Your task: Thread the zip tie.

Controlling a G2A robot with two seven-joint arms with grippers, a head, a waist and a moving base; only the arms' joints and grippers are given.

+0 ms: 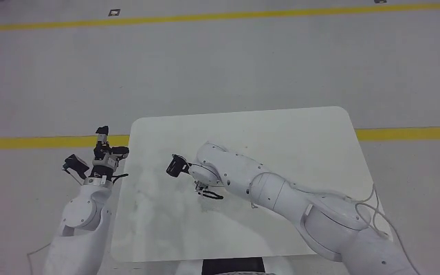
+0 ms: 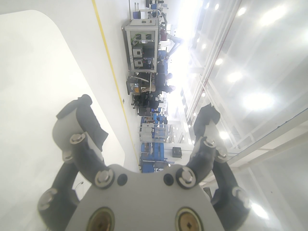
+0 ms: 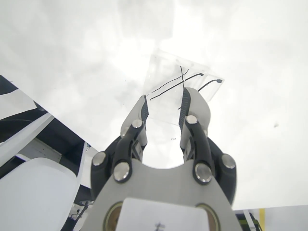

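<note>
The right claw (image 3: 164,102) hung over the left half of the table (image 1: 295,137), with its two ribbed fingers parted and nothing between them. Just past its fingertips a clear tray (image 3: 157,68) lay flat on the table. The tray held the zip ties (image 3: 173,87), thin black strips lying loose. Two of them crossed each other, and a third lay beside them toward the tray's far corner. The small square heads of two of them showed at the ends away from the claw. I could not tell from the wrist view whether there were more than three. The fingers looked close above the tray's near side, but they touched no tie.

The left claw (image 2: 144,115) sat at the left edge of the table, spread wide and empty. It pointed away from the tray and out toward the room beyond the table.

As for the job, I judged it hardly begun. No tie had been lifted and no tail had been fed through a head, so every strip lay straight and unlooped in the tray. The whole of it was left to do: picking one tie out, getting a hold on each end, and passing the tail through the head.
</note>
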